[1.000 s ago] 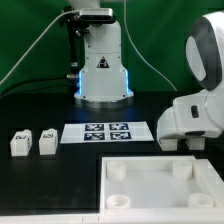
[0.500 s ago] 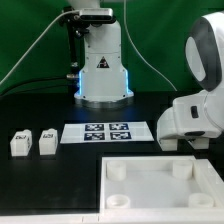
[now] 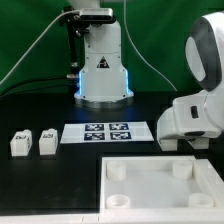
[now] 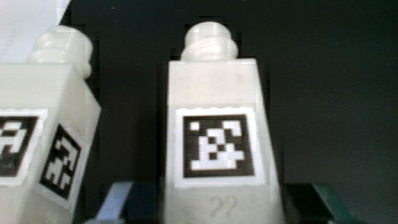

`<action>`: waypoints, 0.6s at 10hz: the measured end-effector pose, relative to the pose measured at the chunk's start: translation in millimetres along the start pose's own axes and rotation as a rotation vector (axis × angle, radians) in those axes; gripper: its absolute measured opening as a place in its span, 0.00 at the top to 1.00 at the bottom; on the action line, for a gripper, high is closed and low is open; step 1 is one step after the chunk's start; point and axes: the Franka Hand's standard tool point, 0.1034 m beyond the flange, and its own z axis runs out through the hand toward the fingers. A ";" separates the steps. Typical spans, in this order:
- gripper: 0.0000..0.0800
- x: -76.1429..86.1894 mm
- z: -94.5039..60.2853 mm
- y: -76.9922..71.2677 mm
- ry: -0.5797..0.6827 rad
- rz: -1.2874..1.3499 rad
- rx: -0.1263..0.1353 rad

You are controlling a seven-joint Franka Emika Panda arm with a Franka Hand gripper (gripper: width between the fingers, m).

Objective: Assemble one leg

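In the wrist view a leg (image 4: 217,120), a white post with a black-and-white tag and a round peg at its end, lies between my gripper's (image 4: 217,203) two fingers (image 4: 125,200). The jaws are closed on the leg. A second leg (image 4: 45,120) lies close beside it. In the exterior view two more legs (image 3: 20,143) (image 3: 46,141) stand at the exterior view's left. My arm's hand (image 3: 186,120) hangs low over the table at the right and hides the fingers and the two legs beneath it.
The large white square panel (image 3: 165,203) with round corner sockets lies at the front right. The marker board (image 3: 108,131) lies mid-table. The robot base (image 3: 103,70) stands at the back, with cables beside it.
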 end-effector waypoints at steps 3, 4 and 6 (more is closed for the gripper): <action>0.63 -3.3 -23.4 6.2 0.032 -0.018 0.012; 0.63 -10.0 -48.6 11.3 0.076 -0.041 0.022; 0.63 -24.1 -96.6 27.2 0.137 -0.086 0.036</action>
